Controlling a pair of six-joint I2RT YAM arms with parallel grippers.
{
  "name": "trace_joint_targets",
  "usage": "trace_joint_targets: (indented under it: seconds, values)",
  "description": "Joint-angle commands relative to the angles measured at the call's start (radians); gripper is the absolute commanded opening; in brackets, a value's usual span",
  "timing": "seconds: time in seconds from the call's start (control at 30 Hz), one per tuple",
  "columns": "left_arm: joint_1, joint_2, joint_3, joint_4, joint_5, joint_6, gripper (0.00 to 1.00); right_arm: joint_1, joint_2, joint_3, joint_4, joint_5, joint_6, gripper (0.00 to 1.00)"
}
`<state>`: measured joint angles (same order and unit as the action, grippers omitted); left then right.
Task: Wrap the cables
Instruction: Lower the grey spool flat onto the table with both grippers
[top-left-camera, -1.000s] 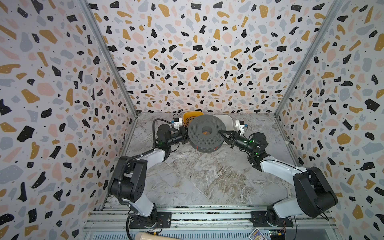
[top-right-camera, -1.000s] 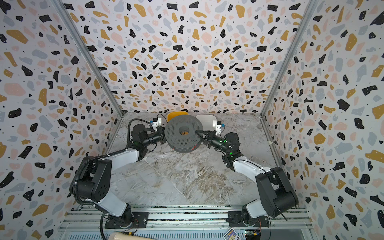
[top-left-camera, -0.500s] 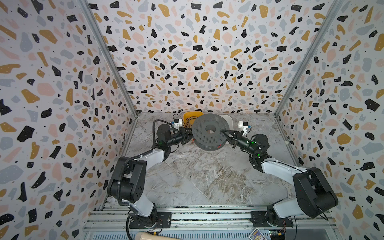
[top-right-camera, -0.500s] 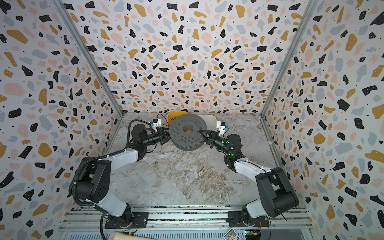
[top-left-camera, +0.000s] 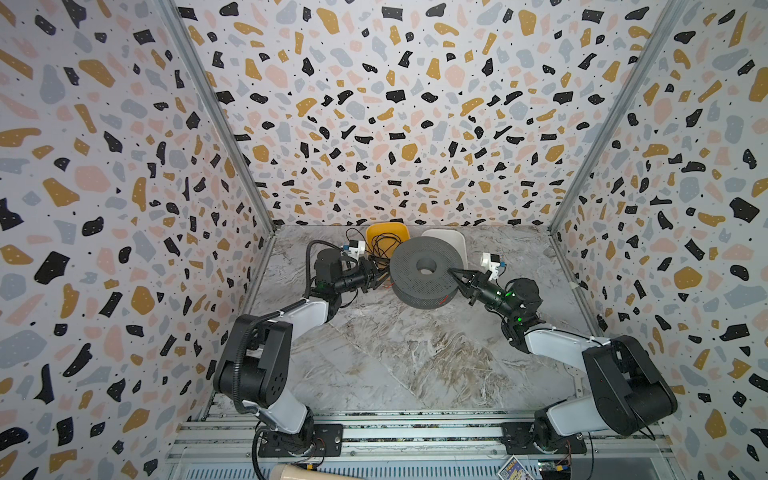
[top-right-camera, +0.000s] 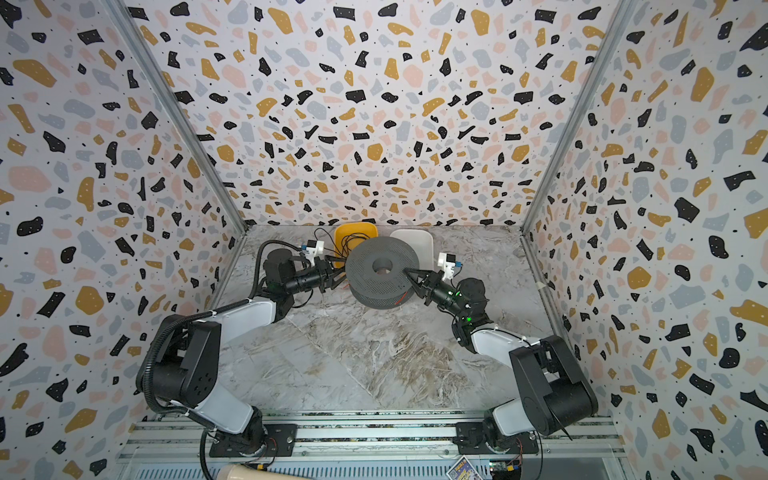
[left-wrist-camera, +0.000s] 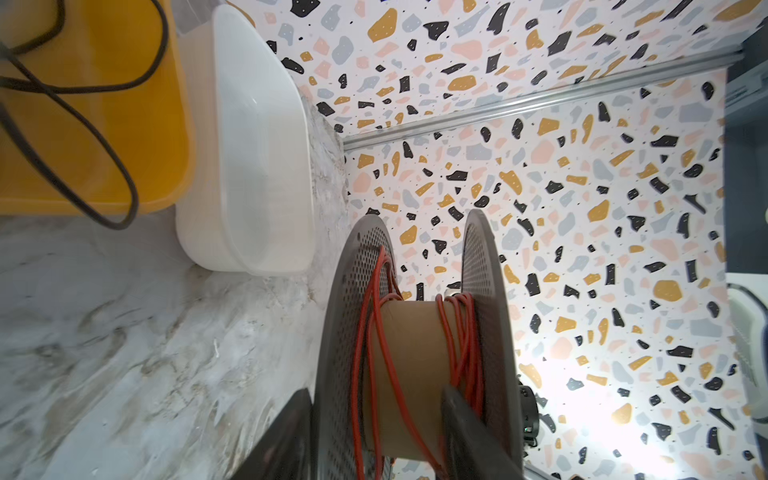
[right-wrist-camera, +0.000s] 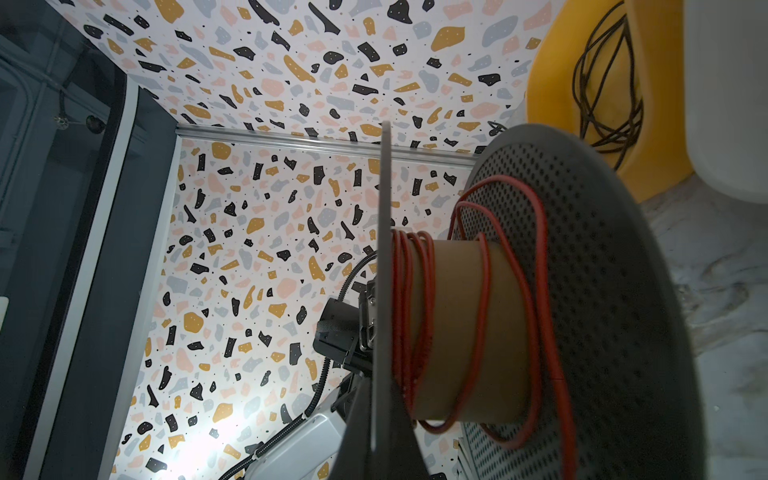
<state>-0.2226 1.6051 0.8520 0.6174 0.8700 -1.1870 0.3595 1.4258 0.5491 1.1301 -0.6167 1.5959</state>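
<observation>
Marble table (top-left-camera: 395, 365), speckled walls (top-left-camera: 374, 104). Far edge: yellow tub (top-left-camera: 386, 226) holding black wire (top-left-camera: 384, 245), white tub (top-left-camera: 453, 237) alongside. Right gripper (top-left-camera: 453, 274) clenched on spool (top-left-camera: 407, 266) of red cable (right-wrist-camera: 409, 311); left gripper (top-left-camera: 382, 276) parted.

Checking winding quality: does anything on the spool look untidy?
Yes. The red wire sits loosely on the spool: turns bunch at both ends of the cardboard core, its middle nearly bare, and slack loops stand off it.

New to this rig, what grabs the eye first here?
A tilted grey perforated spool, loosely wound with red-orange wire, dominates the back of the table. The right gripper pinches its upper flange; the left gripper stands open at the opposite edge. Behind, a yellow tub holds tangled black wire.
</observation>
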Motion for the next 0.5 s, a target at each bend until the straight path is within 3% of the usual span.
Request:
trace_joint_targets:
  seconds: [0.0,0.13,0.47]
  values:
    - [0.012,-0.042,0.037,-0.135,-0.023,0.134,0.58,-0.004,-0.08,-0.006,0.131,-0.01,0.009,0.0]
    - [0.016,-0.052,0.077,-0.303,-0.062,0.26,0.62,-0.008,-0.119,-0.046,0.11,-0.012,-0.006,0.0]
    - [0.044,-0.071,0.115,-0.517,-0.122,0.417,0.69,-0.01,-0.146,-0.147,0.176,-0.032,-0.01,0.0]
